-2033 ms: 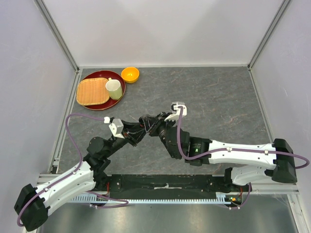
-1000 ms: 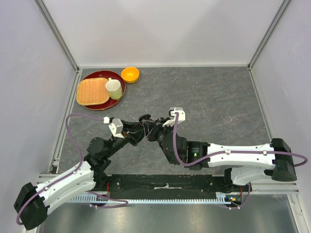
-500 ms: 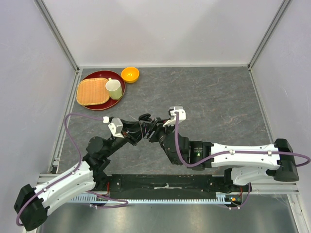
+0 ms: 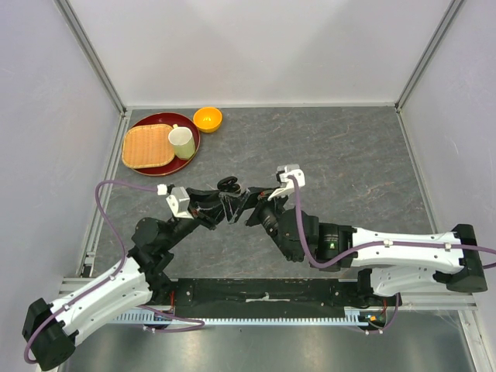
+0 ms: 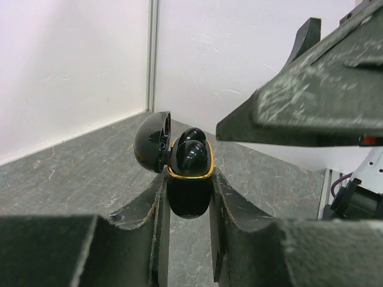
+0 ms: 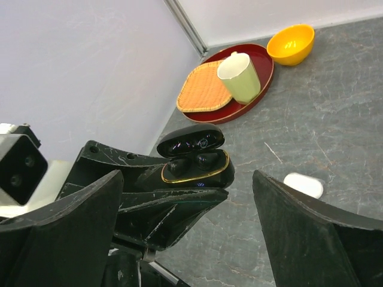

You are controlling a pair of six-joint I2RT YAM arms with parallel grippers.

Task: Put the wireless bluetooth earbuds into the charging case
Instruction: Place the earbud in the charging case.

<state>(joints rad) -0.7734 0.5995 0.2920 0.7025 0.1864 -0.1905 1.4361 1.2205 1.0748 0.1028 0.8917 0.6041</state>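
Earbuds (image 6: 197, 161), the two black ones, sit in the wells of the black charging case (image 6: 194, 170). Its lid (image 6: 190, 142) is tipped back and open. The left tool (image 5: 188, 192) has the case pinched between its fingers by the lower body, held up off the desk (image 4: 349, 155). The right tool (image 6: 187, 179) hovers just beside it with its fingers spread wide, gripping nothing.

From the left wrist view the buds seem to ride a little proud of the gold rim, so I doubt they are fully seated. If the right tool presses the lid down on them like that, I'd expect it to spring back or flick a bud out. The hold is on a smooth, rounded shell, and a push off-centre could twist the case in the grip or squeeze it out to drop. The two tools are crowded close, so a finger may clip the other arm.

A white pebble-shaped thing (image 6: 303, 185) lies on the desk below; I see no white buds anywhere.
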